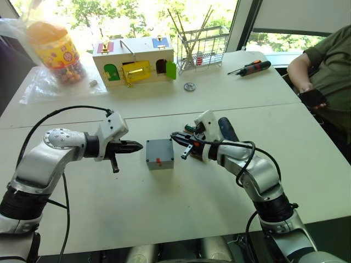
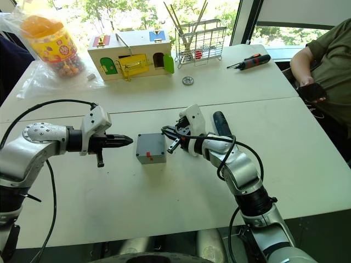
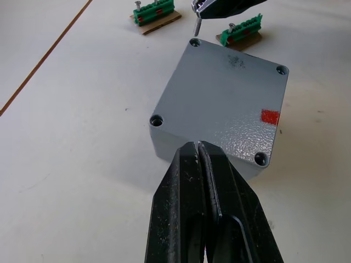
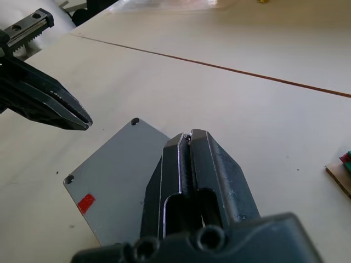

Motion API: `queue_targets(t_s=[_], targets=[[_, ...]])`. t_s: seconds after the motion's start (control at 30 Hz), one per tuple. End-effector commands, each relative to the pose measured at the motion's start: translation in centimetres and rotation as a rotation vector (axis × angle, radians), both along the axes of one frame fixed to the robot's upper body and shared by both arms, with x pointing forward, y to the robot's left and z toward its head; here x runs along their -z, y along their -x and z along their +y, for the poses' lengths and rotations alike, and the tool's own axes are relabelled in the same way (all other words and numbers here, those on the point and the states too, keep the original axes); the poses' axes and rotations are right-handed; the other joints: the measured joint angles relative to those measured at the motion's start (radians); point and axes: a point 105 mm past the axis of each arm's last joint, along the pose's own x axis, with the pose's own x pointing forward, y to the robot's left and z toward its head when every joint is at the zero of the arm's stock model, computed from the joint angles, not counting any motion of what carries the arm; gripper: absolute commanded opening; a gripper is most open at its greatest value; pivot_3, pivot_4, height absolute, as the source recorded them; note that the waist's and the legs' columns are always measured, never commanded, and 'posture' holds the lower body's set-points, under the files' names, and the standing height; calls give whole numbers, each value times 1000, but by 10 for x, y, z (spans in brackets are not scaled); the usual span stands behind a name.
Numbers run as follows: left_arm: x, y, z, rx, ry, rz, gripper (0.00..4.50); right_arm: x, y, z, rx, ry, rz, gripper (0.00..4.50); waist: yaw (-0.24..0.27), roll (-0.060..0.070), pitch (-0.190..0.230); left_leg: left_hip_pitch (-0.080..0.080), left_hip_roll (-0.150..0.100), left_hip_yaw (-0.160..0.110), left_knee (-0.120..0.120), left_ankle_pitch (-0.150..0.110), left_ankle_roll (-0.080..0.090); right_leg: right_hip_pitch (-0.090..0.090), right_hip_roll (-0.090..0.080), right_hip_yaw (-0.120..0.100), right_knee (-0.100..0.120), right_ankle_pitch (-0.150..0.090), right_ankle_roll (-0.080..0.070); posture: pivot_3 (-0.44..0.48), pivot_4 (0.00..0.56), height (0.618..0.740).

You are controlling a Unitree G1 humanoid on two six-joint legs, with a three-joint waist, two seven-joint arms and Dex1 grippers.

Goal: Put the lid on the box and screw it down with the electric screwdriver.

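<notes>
The grey box point(image 1: 165, 164) stands mid-table with the lid point(image 3: 219, 98) lying flat on it. A red mark point(image 3: 270, 116) sits near one edge, and the corner holes I can see are open. My right gripper point(image 1: 173, 135) is shut on a small screw point(image 3: 196, 24), held just above the far corner hole point(image 3: 193, 42). My left gripper point(image 1: 139, 146) is shut on nothing, its tips at the box's left edge. The electric screwdriver point(image 1: 227, 130) lies on the table behind my right wrist.
Green terminal blocks point(image 3: 155, 12) lie just right of the box. At the back stand a wooden box with coloured doors point(image 1: 137, 66), a wire rack point(image 1: 203, 46), a candy jar point(image 1: 55, 49) and a hand screwdriver point(image 1: 251, 67). A person point(image 1: 323, 71) sits at right.
</notes>
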Motion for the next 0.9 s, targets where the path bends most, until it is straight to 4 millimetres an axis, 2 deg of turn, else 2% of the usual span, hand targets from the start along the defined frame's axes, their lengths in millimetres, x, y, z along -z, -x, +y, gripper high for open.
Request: queue_targets(t_s=[0.03,0.4,0.9], targets=[[-6,1,0,9,-16,-37,0,-12,4,7,-29,-17,-52,43,0,0,0,0,0,0,0,0,0,0,0,0,0,0,0,0,150,740],[-5,0,-1,15,-23,-41,0,-3,3,2,-8,2,-38,43,0,0,0,0,0,0,0,0,0,0,0,0,0,0,0,0,150,740],[-3,-1,-3,21,-23,-42,0,5,-2,6,7,6,-21,43,0,0,0,0,0,0,0,0,0,0,0,0,0,0,0,0,150,740]])
